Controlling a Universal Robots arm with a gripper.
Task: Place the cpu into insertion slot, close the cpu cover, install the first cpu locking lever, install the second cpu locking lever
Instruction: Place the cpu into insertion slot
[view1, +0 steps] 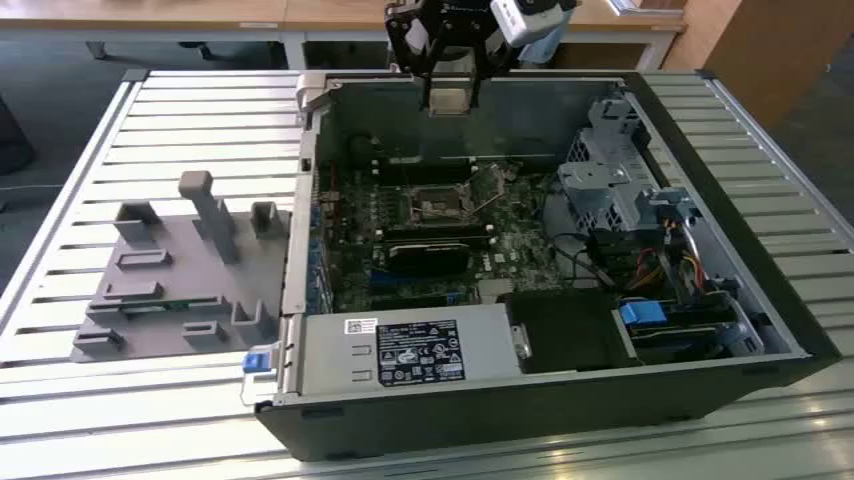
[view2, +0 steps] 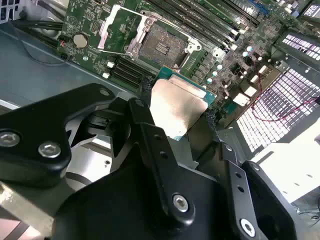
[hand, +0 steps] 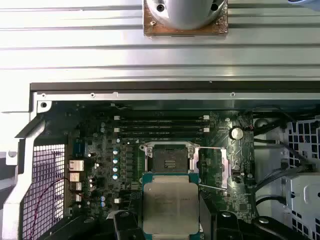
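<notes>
Item: gripper (view2: 177, 107), one unit, black linkage fingers (view2: 145, 92) pressed in against two opposite edges of the cpu (view2: 176, 102). By the look of it, the edge grip keeps the chip level and leaves its underside free to meet a socket. Item: cpu, pale metal face on a green border. In the first wrist view it (hand: 170, 200) hangs between the fingers with its face up and its sides roughly square to the socket. In the exterior view it (view1: 450, 98) sits high over the far wall of the open computer case (view1: 534, 420), apart from the board. Item: insertion slot (hand: 168, 157), a dark square with a silvery rim, bare and unoccupied; the chip is not yet in it. Item: cpu cover (view2: 102, 32), a silvery frame that appears swung back off the socket, so the opening is exposed. Item: two thin wire locking levers (hand: 212, 148), apparently released beside the socket. Item: long black memory slots (hand: 160, 124) next to the socket. Item: power supply (view1: 407, 352) at the near edge of the case. Item: grey parts fixture (view1: 174, 270) on the slatted table (view1: 80, 400), to the exterior view's left.
</notes>
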